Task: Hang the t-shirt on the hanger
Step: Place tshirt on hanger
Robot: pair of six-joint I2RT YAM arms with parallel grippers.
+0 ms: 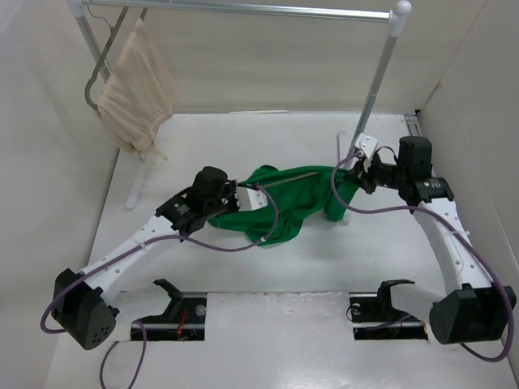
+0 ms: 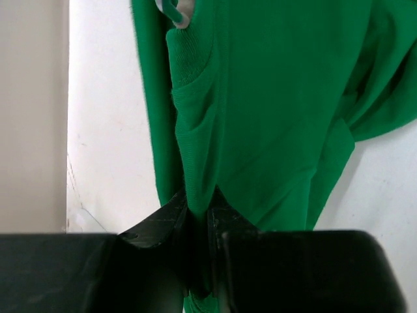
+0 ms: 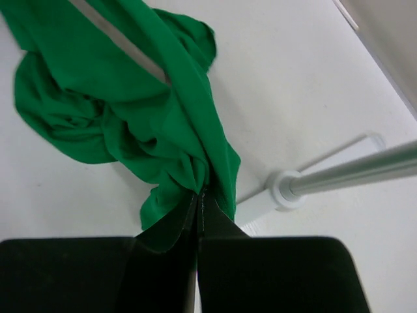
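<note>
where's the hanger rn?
Top view: mid-table, the hanger lies partly wrapped in the t-shirt, its bar showing along the cloth's far side, between the left fingers and right fingers.

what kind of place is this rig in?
Probably a lab test cell, not a home: white panel walls around the table, two robot arms bolted to it, a small clothes rail with a beige garment.

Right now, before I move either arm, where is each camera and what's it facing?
Top external: above and behind the robot, looking down on the table, left arm, right arm, the t-shirt.
Left wrist: on the left arm, looking past the left gripper, shut on a t-shirt fold.
Right wrist: looking past the right gripper, shut on the t-shirt, rack post beside.
Shared: top and right wrist both show the hanger.
</note>
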